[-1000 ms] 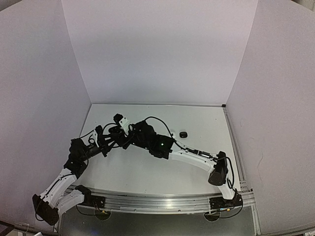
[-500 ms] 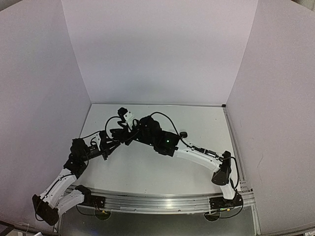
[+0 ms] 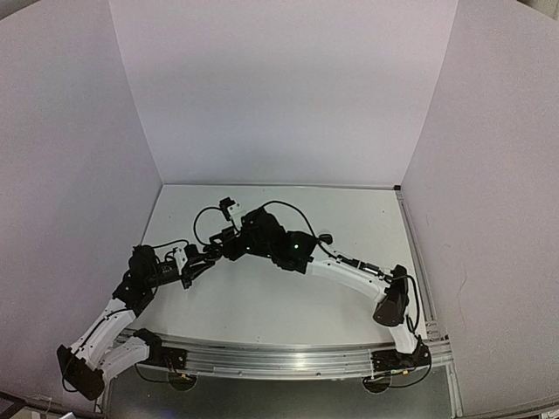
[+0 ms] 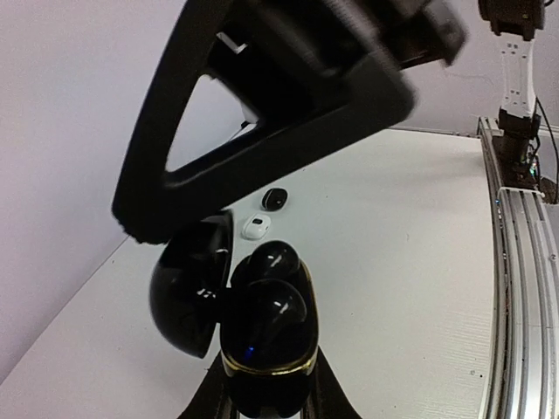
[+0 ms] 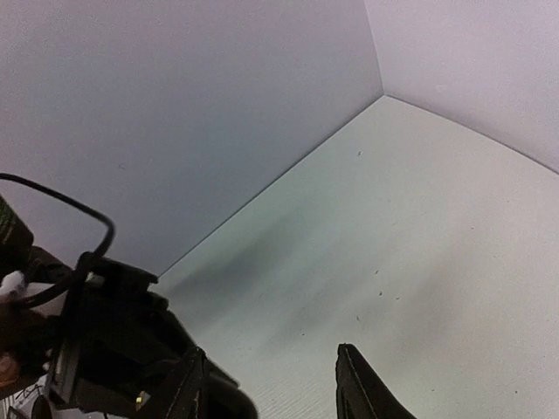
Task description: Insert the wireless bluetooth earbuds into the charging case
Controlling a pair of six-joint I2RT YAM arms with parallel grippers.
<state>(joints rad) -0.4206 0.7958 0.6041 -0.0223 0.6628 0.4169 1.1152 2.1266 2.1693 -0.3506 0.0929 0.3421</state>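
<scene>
Plainly, the charging case [image 4: 266,367] is a small, glossy black pebble with a gold rim. The left gripper [image 4: 267,401] pinches it low on its body, fingers closed on it from both sides, and its lid [image 4: 185,292] hangs open to the left. 2 black wireless bluetooth earbuds [image 4: 276,307] sit in the wells, one behind the other, though whether they are pressed fully home cannot be told from this angle. The right gripper [image 5: 271,377] stands parted with nothing between its fingers, only bare table [image 5: 419,244] showing through. A broad black part of the right arm [image 4: 288,96] hangs just above the case. Beyond, 1 small white piece [image 4: 256,229] and 1 small black piece [image 4: 274,198] lie near each other on the table, too small to tell as bud or case. By the look of them, the buds are very light, rigid and slick, so a hard pinch would likely make them skid or pop free. The rounded head, squeezed gently across its sides with the stem pointing down into the well, seems the safest hold. The hinged lid looks like the fragile part.
</scene>
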